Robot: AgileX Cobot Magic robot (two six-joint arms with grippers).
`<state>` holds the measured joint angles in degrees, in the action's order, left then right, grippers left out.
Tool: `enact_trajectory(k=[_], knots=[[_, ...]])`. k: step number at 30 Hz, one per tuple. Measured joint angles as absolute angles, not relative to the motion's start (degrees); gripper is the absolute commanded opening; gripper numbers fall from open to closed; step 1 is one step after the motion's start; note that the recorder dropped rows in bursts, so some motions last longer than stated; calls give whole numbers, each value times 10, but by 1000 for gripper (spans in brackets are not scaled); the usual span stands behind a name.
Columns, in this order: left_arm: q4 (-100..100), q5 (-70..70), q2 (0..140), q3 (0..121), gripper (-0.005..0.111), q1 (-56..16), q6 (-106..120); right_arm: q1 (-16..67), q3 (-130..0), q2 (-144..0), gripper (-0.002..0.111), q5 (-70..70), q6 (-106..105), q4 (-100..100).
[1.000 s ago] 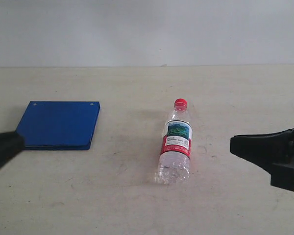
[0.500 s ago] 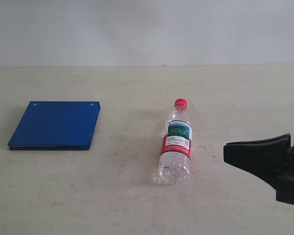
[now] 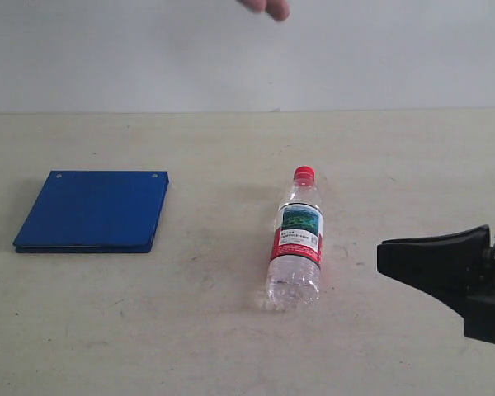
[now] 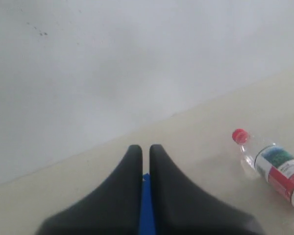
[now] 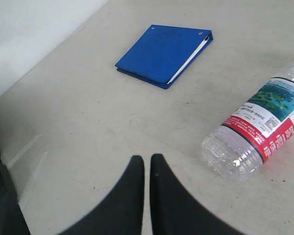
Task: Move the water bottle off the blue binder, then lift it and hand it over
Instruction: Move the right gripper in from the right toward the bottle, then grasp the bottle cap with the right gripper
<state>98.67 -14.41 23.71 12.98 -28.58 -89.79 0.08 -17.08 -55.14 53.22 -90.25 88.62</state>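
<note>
1. The jaws of the left gripper [image 4: 145,149] are seen pressed together with only a thin slit between them, and those of the right gripper [image 5: 147,161] stand the same way; nothing is held by either.
2. The water bottle [image 3: 296,240] is found lying on its side on the bench [image 3: 231,330], red cap toward the far wall, well apart from the blue binder [image 3: 95,210], so the clearing step is judged done.
3. A roll is judged the chief risk: the round, clear body could be nudged sideways if it is touched by closed jaws before they are parted.
4. A slip is judged likely if the smooth plastic is pinched near the ribbed base or over the label rather than across the middle.
5. The binder lies flat and closed, well to the left of the bottle; its thin edge could be missed and scraped if the approach comes in too high.
6. A person's fingertips [image 3: 268,7] are seen at the top edge of the exterior view; a handover could be mistimed if they are not tracked.
</note>
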Motion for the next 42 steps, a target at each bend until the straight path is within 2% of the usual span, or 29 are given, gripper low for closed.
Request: enact_trajectory(k=[8,17,26,28,30,34,35,42], knots=[[987,-132,154,130,4,-218,-898,1,-171,-551,0,523,-904,904],[987,-131,147,130,4,-120,-899,1,-171,-551,0,522,-904,904],[987,-131,147,130,4,-113,-899,1,-171,-551,1,460,-972,933],[987,-131,147,130,4,-113,-899,1,-172,-555,5,430,-1001,969],[987,-131,147,130,4,-113,-899,1,-184,-568,17,401,-1018,981],[987,-131,147,130,4,-113,-899,1,-233,-636,48,387,-1002,992],[987,-131,147,130,4,-113,-899,1,-251,-656,53,388,-995,993],[987,-131,147,130,4,-113,-899,1,-365,-825,55,411,-911,995]])
